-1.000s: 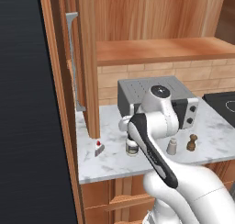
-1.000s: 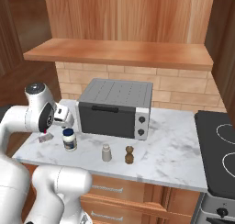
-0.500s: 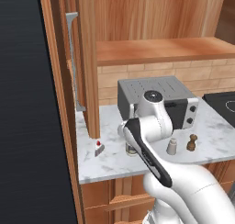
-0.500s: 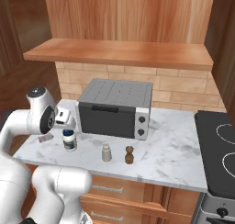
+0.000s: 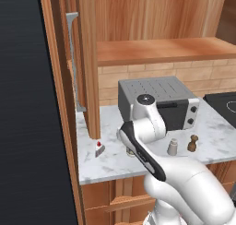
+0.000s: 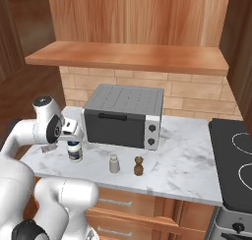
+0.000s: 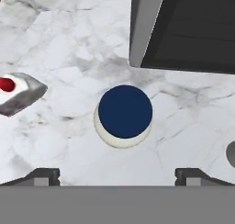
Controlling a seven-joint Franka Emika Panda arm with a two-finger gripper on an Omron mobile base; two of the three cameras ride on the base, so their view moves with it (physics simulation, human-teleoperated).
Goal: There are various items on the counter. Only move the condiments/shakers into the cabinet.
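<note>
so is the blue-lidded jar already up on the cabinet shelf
No, the blue-lidded jar stands on the marbled counter in front of the toaster oven.

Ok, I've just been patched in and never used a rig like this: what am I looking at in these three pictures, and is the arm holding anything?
It is a white robot arm on a base that can drive, in a rendered kitchen. Two pictures come from cameras on the base, behind the arm to its left and right; the third looks down from the hand itself.

On the marbled counter stand a dark grey toaster oven, a white jar with a blue lid, a grey shaker, a brown pepper mill and a small white wedge with a red top. Above is the wooden cabinet shelf.

The gripper hangs over the jar, open, with a fingertip on either side of the hand view. It holds nothing.
</note>
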